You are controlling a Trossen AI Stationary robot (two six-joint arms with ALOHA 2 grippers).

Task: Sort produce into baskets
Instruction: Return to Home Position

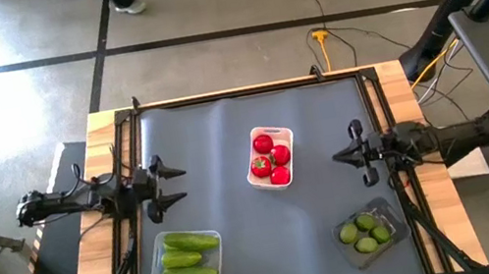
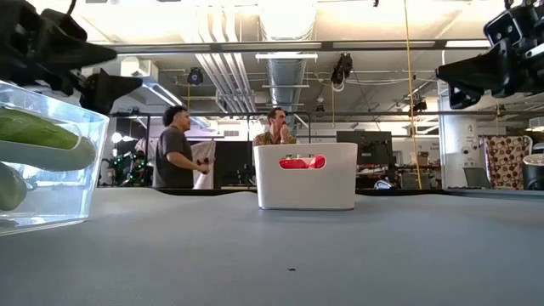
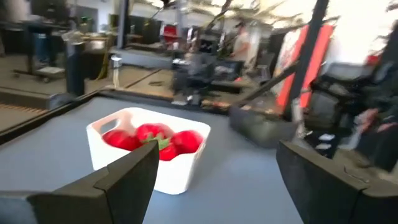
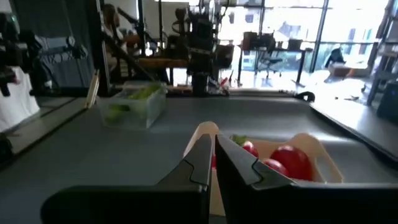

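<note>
A white tray holding several red tomatoes stands at the table's middle; it also shows in the low view. A clear tray with three green cucumbers stands near left. A dark translucent tray with several limes stands near right. My left gripper hovers open and empty left of the white tray. My right gripper hovers shut and empty right of it, its fingers pointing at the tray.
The grey mat covers the table, with bare room at the far side and between the near trays. Dark frame rails run along the left and right edges. Two people stand in the room beyond the far edge.
</note>
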